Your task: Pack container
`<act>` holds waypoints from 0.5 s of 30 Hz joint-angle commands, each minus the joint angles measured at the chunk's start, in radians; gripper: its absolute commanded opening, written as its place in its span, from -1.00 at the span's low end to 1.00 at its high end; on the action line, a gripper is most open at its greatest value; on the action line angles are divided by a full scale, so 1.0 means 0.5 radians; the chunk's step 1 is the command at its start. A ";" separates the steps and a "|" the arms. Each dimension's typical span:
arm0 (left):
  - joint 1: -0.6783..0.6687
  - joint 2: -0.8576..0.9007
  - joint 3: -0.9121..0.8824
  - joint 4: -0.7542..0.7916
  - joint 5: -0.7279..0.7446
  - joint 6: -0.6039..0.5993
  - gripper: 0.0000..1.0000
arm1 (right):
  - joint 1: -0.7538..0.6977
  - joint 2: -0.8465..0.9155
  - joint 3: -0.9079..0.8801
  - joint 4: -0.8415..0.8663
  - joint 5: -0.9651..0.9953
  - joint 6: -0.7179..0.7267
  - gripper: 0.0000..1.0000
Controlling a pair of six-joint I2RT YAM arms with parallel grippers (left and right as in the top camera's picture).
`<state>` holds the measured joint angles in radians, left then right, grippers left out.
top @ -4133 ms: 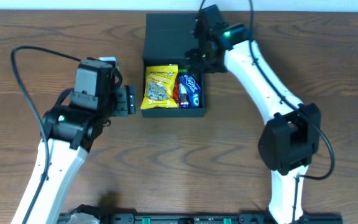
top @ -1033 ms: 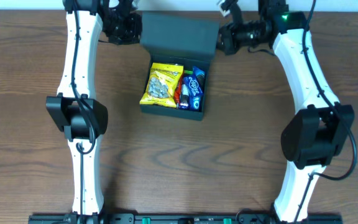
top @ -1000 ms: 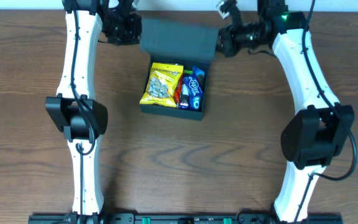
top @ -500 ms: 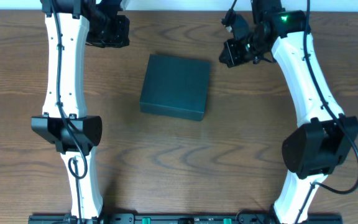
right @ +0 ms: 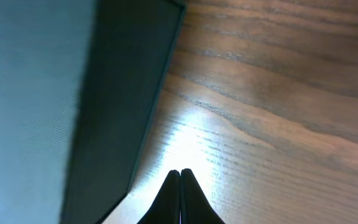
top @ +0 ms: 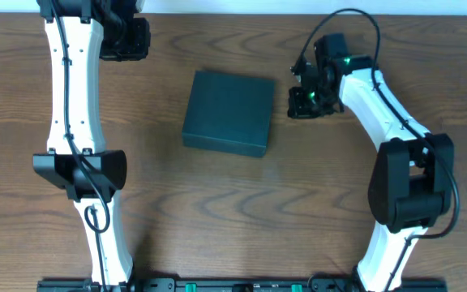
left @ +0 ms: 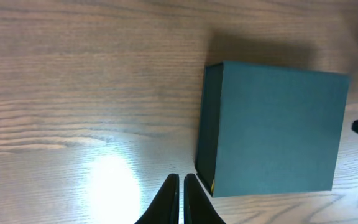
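The container [top: 229, 112] sits on the table [top: 217, 219], its lid now down over the snacks that showed 1 second ago; my left gripper [left: 181, 193] and right gripper [right: 179, 186] have backed off, both pinched together and empty; I judge the packing finished.

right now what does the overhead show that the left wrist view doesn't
Only the overhead: the left arm and right arm, with the left jaws off toward the far left of the table.
Only the left wrist: its own jaws, shut together at the bottom edge, and a bright glare on the wood beside them.
Both: the box with its lid shut, resting on the table with nothing on top, and the tip of the right jaws beside it, apart from it.
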<state>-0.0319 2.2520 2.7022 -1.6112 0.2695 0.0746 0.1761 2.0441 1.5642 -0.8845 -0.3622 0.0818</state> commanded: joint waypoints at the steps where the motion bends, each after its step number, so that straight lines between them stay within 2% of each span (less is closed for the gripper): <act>1: -0.016 -0.302 -0.022 -0.157 -0.052 -0.014 -0.88 | 0.019 -0.029 -0.008 0.055 -0.024 0.073 -0.97; 3: -0.013 -0.481 -0.137 -0.156 -0.052 0.002 -0.88 | 0.019 -0.029 -0.005 0.075 -0.025 0.073 -0.98; 6: 0.032 -0.791 -0.522 -0.085 -0.024 0.031 -0.88 | 0.024 -0.029 -0.006 0.086 -0.024 0.063 -0.98; 15: 0.040 -1.232 -1.902 0.501 0.033 0.079 -0.88 | 0.040 -0.026 -0.006 0.270 -0.051 0.025 -0.98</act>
<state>-0.0147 1.6245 1.9072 -1.3872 0.2649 0.0902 0.1810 2.0441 1.5593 -0.7631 -0.3676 0.0990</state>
